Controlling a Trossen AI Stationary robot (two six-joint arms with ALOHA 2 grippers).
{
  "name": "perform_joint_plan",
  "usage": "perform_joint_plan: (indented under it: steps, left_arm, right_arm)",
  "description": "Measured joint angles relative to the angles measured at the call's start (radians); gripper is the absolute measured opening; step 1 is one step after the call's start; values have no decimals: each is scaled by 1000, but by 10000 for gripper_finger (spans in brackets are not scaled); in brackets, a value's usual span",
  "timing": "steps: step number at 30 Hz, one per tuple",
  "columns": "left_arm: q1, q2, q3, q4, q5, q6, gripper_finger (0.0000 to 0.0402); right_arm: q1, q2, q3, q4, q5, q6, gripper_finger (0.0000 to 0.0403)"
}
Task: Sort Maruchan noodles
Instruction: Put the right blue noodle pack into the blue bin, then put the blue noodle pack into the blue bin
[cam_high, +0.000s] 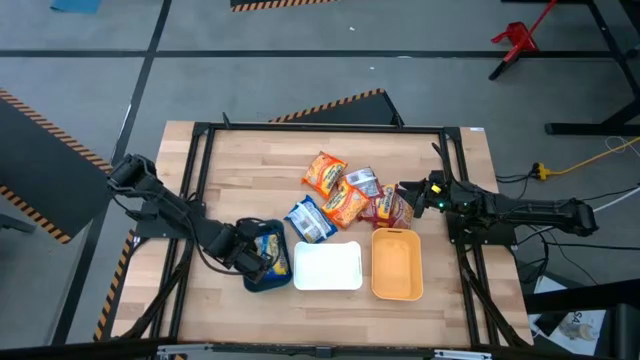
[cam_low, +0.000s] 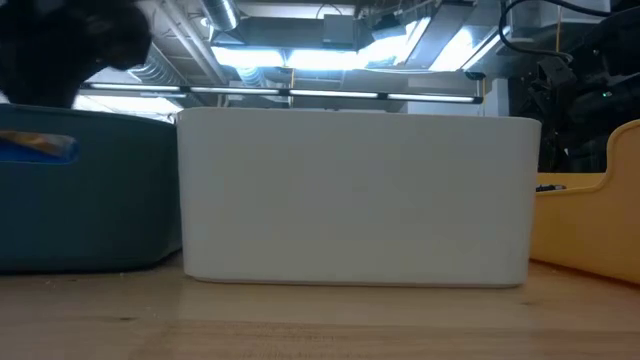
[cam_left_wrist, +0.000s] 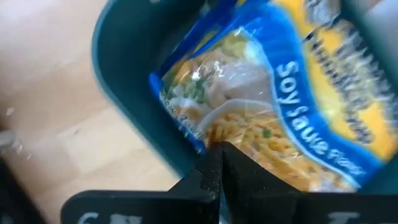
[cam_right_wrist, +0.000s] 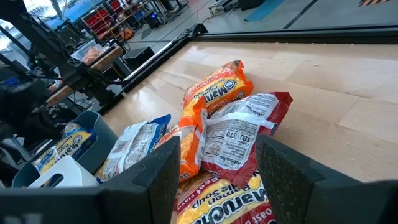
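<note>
While the left gripper (cam_high: 262, 262), pressed together, sat over the teal tray (cam_high: 254, 282), the spread right gripper (cam_high: 408, 192) faced a dark red packet (cam_high: 385, 209); its fingers framed more than that one.

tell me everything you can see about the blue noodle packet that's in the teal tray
The blue noodle packet is a flat, crinkly, shiny plastic pack, blue-edged with a yellow band and a noodle picture, printed "Soy Sauce Flavor". It looks sealed. It lies tilted inside the teal tray, leaning against the tray's wall, at the table's front left. The left gripper is right over it with fingers shut; whether they pinch the packet's edge cannot be told.
</note>
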Motion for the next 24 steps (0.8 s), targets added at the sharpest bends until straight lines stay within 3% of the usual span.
perform_joint_plan:
  steps: [11, 24]
  left_arm:
    - [-1, 0, -21, 20, 9, -1, 0]
    - [6, -159, 105, -62, -200, 83, 1]
  right_arm:
    - [0, 0, 0, 0, 0, 1, 195]
    - [0, 0, 0, 0, 1, -1, 195]
